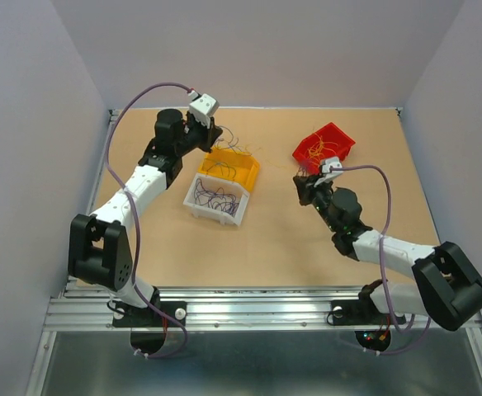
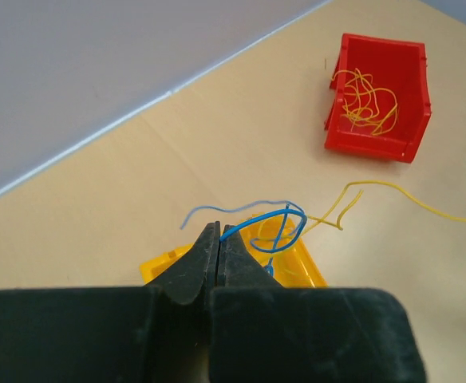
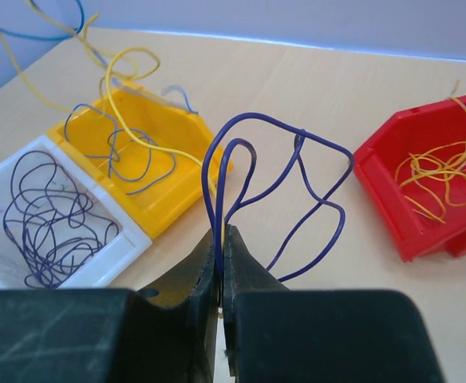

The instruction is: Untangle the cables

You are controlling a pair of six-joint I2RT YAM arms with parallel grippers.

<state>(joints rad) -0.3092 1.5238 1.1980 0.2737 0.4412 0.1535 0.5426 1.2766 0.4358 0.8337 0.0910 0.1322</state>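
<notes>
I see my left gripper (image 2: 219, 238) pinched shut on a blue cable (image 2: 274, 226) above the yellow bin (image 2: 158, 264). My right gripper (image 3: 223, 239) is clamped tight on a purple cable (image 3: 295, 171), looped upward. Loose strands (image 3: 49, 215) lie in the white bin (image 3: 131, 242) and red bin (image 3: 386, 209).

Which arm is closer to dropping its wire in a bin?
Left, likely: left gripper pinches blue wire over the yellow bin; right gripper's purple wire sits away from the white bin.

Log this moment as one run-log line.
left gripper: shut on thin blue wire | right gripper: shut on thin purple wire | yellow wires in red plastic bin
</notes>
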